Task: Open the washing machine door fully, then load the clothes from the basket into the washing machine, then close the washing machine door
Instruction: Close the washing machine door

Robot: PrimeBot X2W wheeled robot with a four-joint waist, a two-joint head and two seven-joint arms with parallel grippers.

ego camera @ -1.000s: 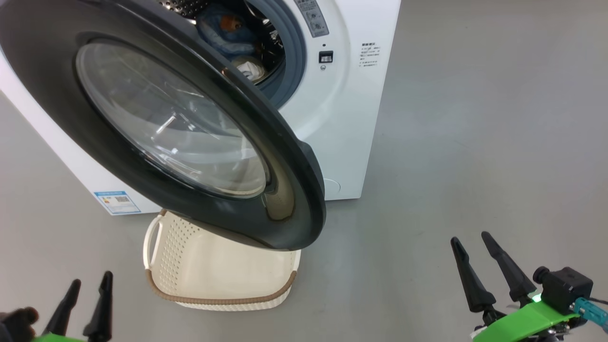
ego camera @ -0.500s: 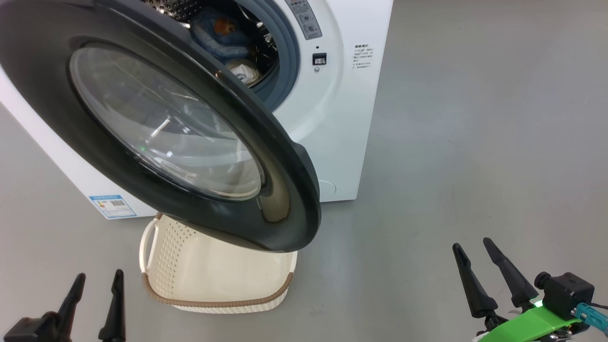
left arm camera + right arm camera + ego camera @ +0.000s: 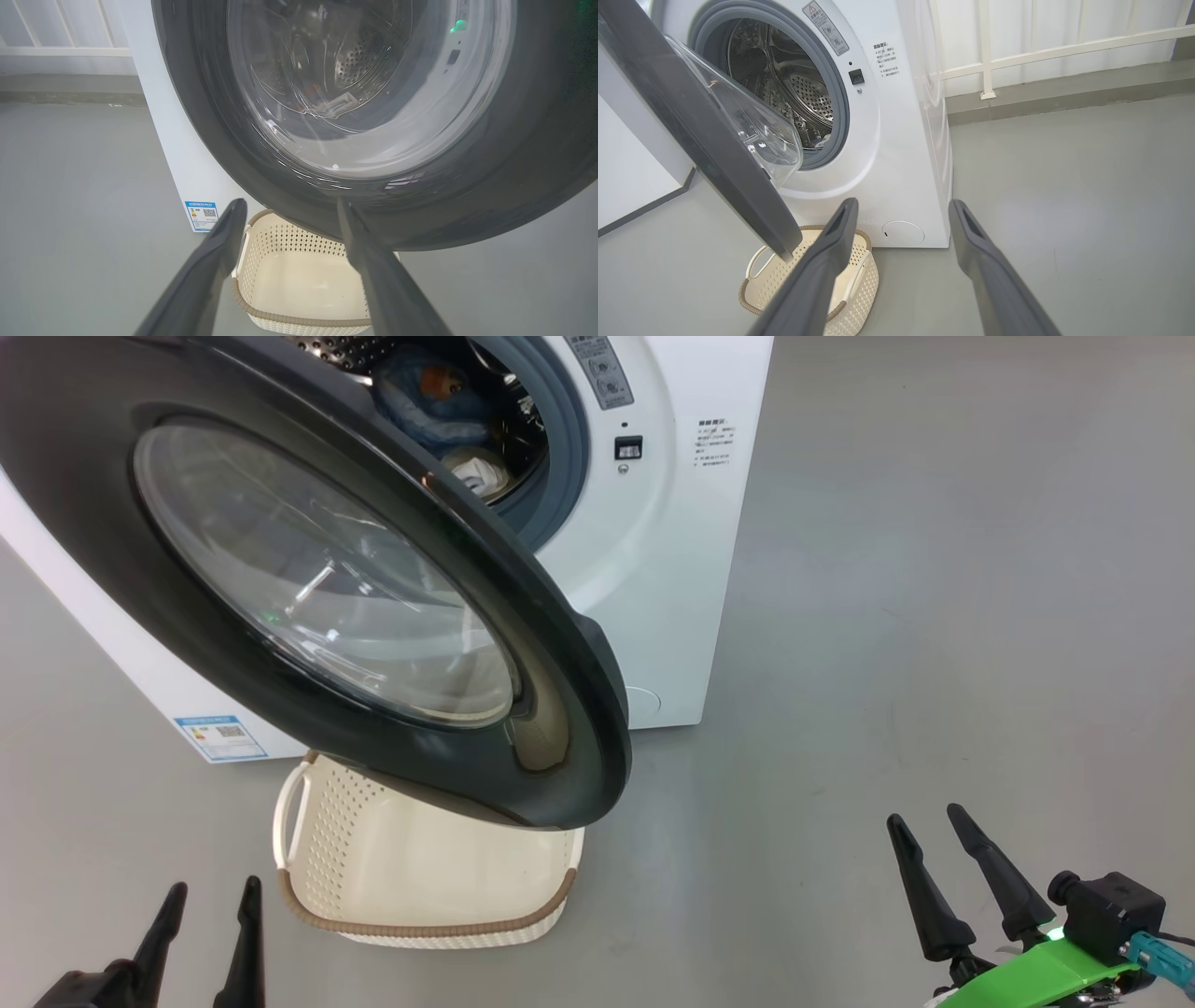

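Foremost, glossy black-rimmed door (image 3: 317,579), perforated cream basket (image 3: 420,882), left end effector (image 3: 214,887), right end effector (image 3: 924,815), both released

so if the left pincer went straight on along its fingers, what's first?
Likely the lower black rim of the washing machine door; the left pincer aims there, basket just beneath. Depth unclear.

Long tapered black jaws, bright green wrist bracket (image 3: 1036,975)

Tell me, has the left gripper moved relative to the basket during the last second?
Yes. In the head view the left gripper has shifted to the right, closer to the basket.
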